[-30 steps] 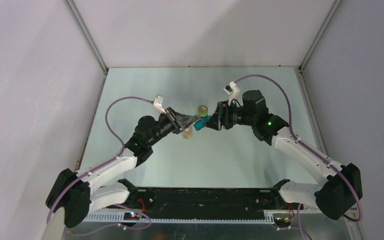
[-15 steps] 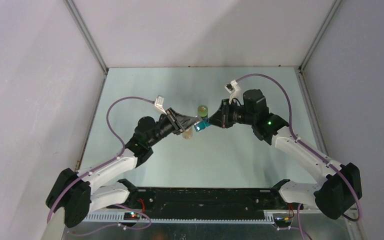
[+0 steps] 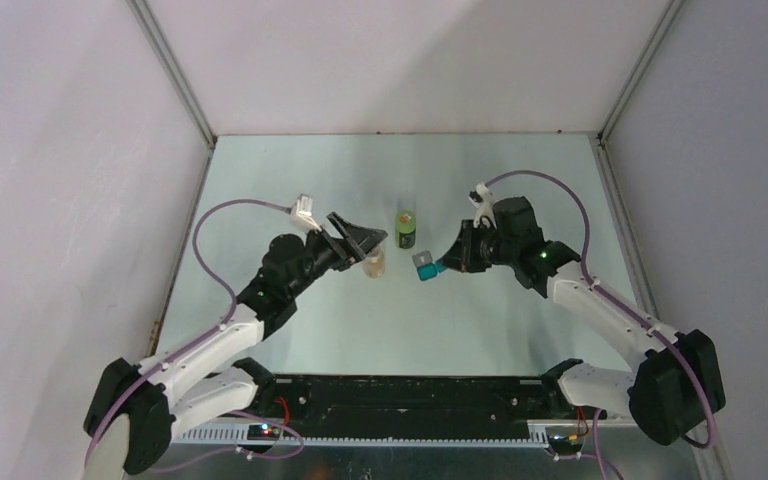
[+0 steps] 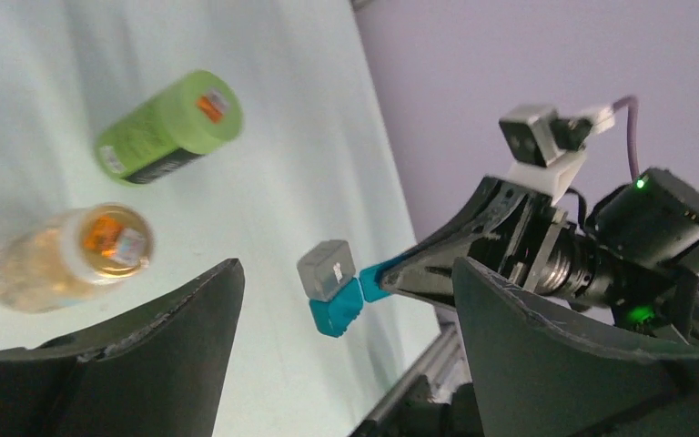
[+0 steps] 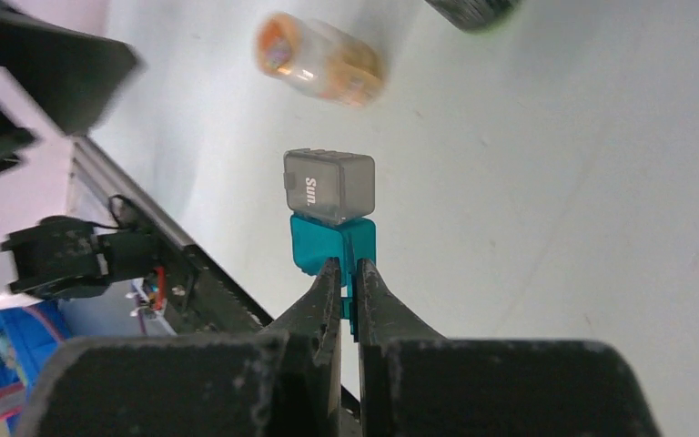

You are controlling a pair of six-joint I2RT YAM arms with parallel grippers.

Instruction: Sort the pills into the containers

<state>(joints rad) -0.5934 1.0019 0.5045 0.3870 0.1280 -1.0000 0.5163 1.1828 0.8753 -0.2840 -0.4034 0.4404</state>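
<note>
My right gripper (image 5: 347, 273) is pinching the teal base of a pillbox (image 5: 331, 218). Its grey lid reads "Sun.", and I'm holding it just right of both bottles. My left gripper (image 3: 368, 240) is spread wide, hovering by the beige bottle (image 3: 375, 265), which is translucent with an orange top. The dark bottle (image 3: 406, 229), lime-green on top, stands upright near it on the table (image 3: 520, 180).

The grey translucent square lid (image 5: 329, 187) of the small teal plastic pill box (image 5: 332, 246) bears the word "Sun." in pale letters. Stickers on the lime-green bottle top (image 4: 211, 105) and the orange bottle top (image 4: 114, 238) are too blurred to read
</note>
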